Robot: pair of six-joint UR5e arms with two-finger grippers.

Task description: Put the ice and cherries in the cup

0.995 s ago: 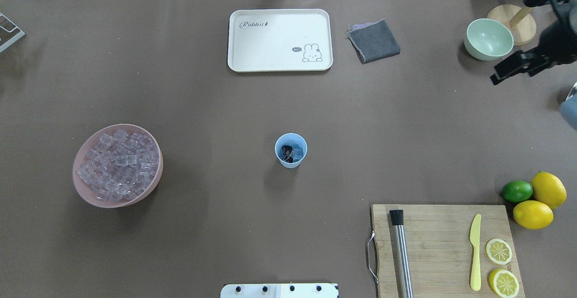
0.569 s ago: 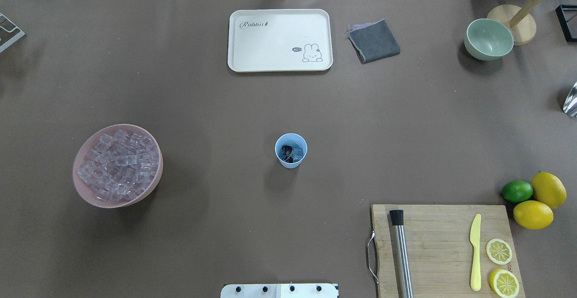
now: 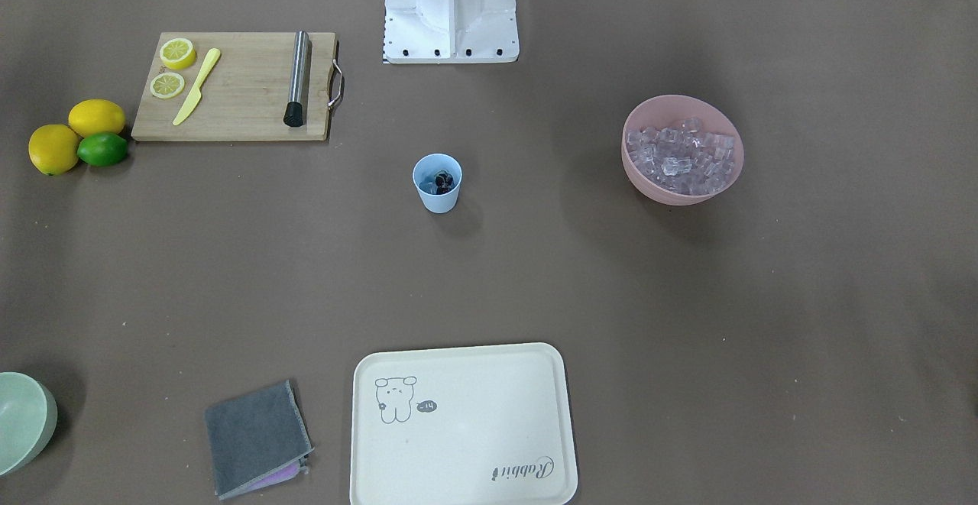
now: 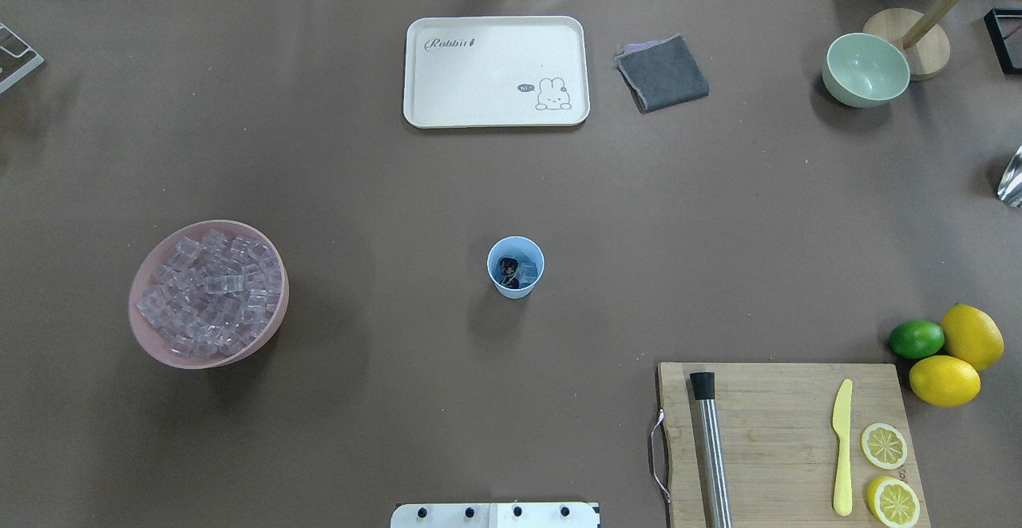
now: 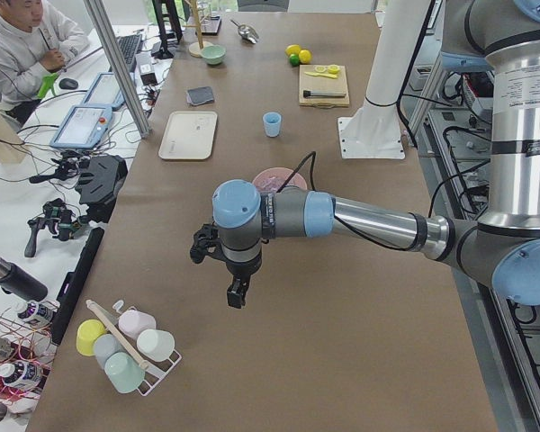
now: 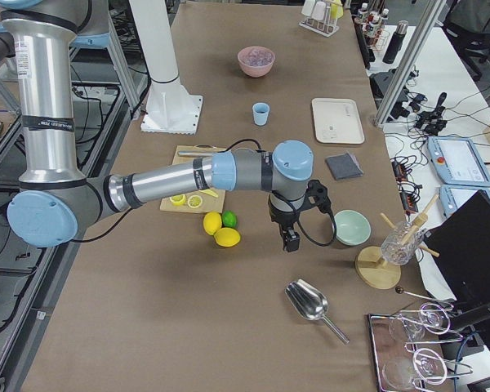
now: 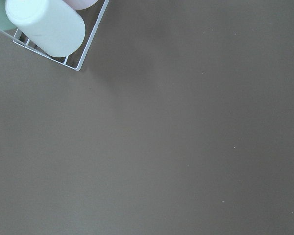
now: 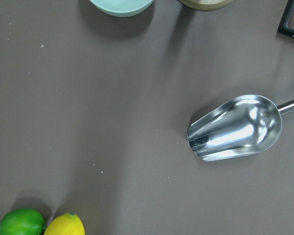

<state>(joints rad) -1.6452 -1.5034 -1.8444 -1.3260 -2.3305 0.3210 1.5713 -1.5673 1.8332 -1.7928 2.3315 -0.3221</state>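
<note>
The light-blue cup (image 4: 515,266) stands upright mid-table, also in the front view (image 3: 437,182). Dark cherries (image 4: 506,268) and a clear ice cube (image 4: 528,271) lie inside it. Several more ice cubes (image 4: 209,292) fill the pink bowl (image 4: 148,344) to the cup's left. Both grippers are far from the cup and show only in the side views. The left gripper (image 5: 237,292) hangs over bare table near the cup rack. The right gripper (image 6: 290,241) hangs between the lemons and the green bowl. I cannot tell whether either is open or shut.
A cream tray (image 4: 495,71), grey cloth (image 4: 663,73) and pale green bowl (image 4: 866,69) sit at the far side. A cutting board (image 4: 786,440) holds a knife, metal rod and lemon halves. Lemons and a lime (image 4: 917,339) sit beside it. A metal scoop (image 8: 235,128) lies under the right wrist.
The right arm, seen at the overhead view's upper right one second ago, has moved out of that view. The cup, bowl and other objects have not moved.
</note>
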